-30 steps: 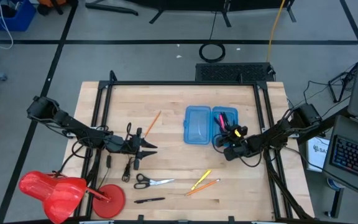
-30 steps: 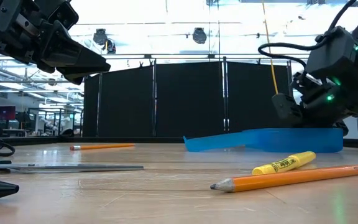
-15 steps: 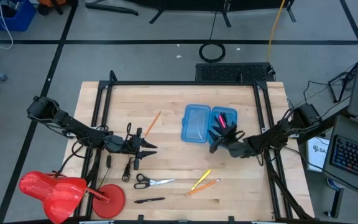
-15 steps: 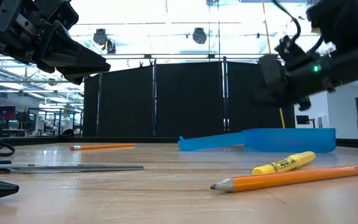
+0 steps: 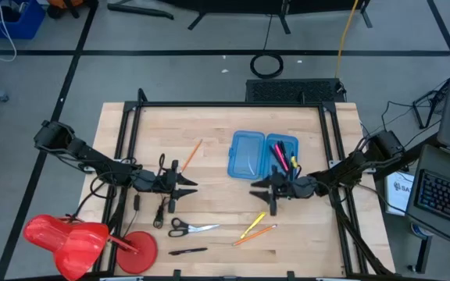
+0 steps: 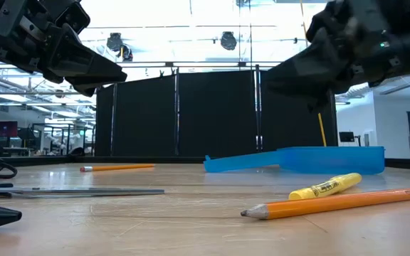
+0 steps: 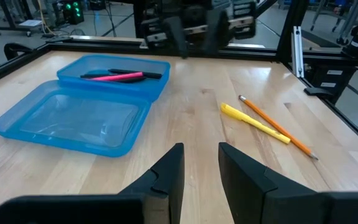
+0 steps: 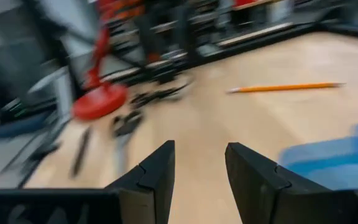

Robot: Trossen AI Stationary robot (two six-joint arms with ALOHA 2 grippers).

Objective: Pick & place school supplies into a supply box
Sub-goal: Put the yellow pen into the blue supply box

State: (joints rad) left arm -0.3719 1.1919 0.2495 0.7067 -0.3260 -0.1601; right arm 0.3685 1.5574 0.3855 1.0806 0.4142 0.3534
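In the high view the supply box [image 5: 262, 156] lies open at the centre of the table [image 5: 209, 125], slightly right of the middle of the frame. Its left half is bare; its right half holds a pink marker [image 5: 278, 155] and dark pens. The left wrist view shows the same box with the pink marker [image 7: 118, 77] and black pens [image 7: 129, 73] in the far half.

The right gripper [image 5: 258, 188] sits just below the box's lower edge, at centre-right of the frame, pointing toward the left. Its own wrist view shows both fingers [image 8: 149, 174] apart with bare table between them: the jaws are open and hold nothing. The box lies behind and beside this gripper, not between its jaws. Below it, toward the lower centre of the frame, lie a loose yellow marker [image 5: 254, 223] and an orange pencil [image 5: 258, 232], close together and well clear of the jaws.

The left gripper [image 5: 187, 184] hangs at centre-left, pointing right, well apart from the box. Its fingers [image 7: 166, 174] stand parted and empty, with bare table in the gap.

Another orange pencil [image 5: 191, 155] lies diagonally above the left gripper. The scissors [image 5: 187, 228] lie in the lower centre-left, and a black pen [image 5: 186, 251] lies below them near the bottom edge.
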